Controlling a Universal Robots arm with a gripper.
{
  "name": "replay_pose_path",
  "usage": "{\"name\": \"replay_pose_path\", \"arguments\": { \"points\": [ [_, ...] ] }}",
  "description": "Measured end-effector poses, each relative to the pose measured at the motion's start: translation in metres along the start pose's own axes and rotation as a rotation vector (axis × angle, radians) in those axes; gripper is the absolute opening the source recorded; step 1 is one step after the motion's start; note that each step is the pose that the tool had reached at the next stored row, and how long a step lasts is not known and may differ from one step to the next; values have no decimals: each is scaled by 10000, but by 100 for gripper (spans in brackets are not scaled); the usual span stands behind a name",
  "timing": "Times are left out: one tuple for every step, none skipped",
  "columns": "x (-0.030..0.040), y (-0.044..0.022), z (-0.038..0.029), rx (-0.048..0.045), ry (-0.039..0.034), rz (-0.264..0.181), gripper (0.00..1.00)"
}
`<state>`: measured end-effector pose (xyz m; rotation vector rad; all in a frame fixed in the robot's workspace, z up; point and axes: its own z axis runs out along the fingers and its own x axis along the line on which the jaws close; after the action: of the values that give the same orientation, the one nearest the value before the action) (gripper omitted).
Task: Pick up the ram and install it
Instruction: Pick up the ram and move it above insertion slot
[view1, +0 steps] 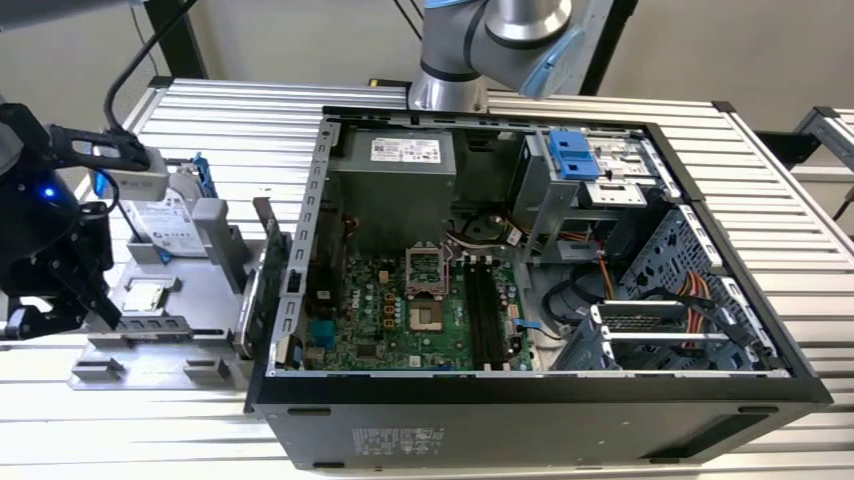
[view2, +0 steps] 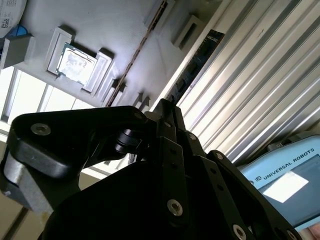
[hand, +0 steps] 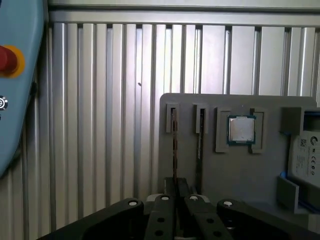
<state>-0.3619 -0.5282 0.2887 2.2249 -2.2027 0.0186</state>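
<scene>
Ram (view2: 197, 62): long, narrow, dark blue board with a row of small black chips, seen at a slant in the second wrist view and edge-on as a thin line (hand: 174, 145) in the first wrist view. Held on edge above the grey tray (hand: 250, 180), clear of the slot nearest the tray's border with the ribbed aluminium table (hand: 100, 125). Parallel and just beside it, a second stick (hand: 200, 145) in the neighbouring slot. Further along the tray, a processor (hand: 242, 129) in its own recess, then a drive (hand: 306, 155).

Gripper (hand: 176, 184): fingertips closed on the near end of the ram.

Surroundings, first wrist view: pale blue pendant (hand: 15, 75) with a red button, well apart from the tray.

Surroundings, exterior view: tray on the table to the exterior view's left of the open computer case (view1: 534, 410). Upright green card (view1: 274, 265) between tray and case. Motherboard (view1: 380, 325) with long black slots (view1: 483, 320) inside the case.
</scene>
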Motion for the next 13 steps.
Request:
{"name": "replay_pose_path", "arguments": {
  "points": [
    [0, 0, -11, 0, 0, 0, 0],
    [0, 0, -21, 0, 0, 0, 0],
    [1, 0, -32, 0, 0, 0, 0],
    [1, 0, -42, -1, 0, 0, 0],
    [1, 0, -51, 0, 0, 0, 0],
    [1, 0, -62, 0, 0, 0, 0],
    [1, 0, -70, 0, 0, 0, 0],
    [1, 0, -78, 0, 0, 0, 0],
    [1, 0, -86, 0, 0, 0, 0],
    [2, 0, -94, 0, 0, 0, 0],
    [2, 0, -102, 0, 0, 0, 0],
    [2, 0, -110, 0, 0, 0, 0],
    [2, 0, -118, 0, -1, 0, 0]
  ]
}}
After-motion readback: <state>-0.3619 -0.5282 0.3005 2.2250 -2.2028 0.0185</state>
